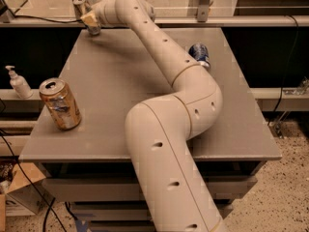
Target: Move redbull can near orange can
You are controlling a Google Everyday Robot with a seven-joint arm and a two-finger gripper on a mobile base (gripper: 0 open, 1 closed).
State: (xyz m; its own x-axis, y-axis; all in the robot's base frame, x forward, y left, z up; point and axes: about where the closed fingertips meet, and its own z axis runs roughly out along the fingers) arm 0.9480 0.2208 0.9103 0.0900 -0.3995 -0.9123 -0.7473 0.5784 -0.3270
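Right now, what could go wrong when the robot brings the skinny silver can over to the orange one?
The redbull can stands at the far left corner of the table, with the gripper beside it; a nudge might push it off. The orange can sits near the left edge, so a hard arrival could knock it over. The blue can lies by the arm and might get rolled.

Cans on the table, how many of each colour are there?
Silver: 1, the redbull can, at the far left corner in the gripper.
Orange: 1, the orange can.
Blue: 1, the blue can.
Total: 3 cans.
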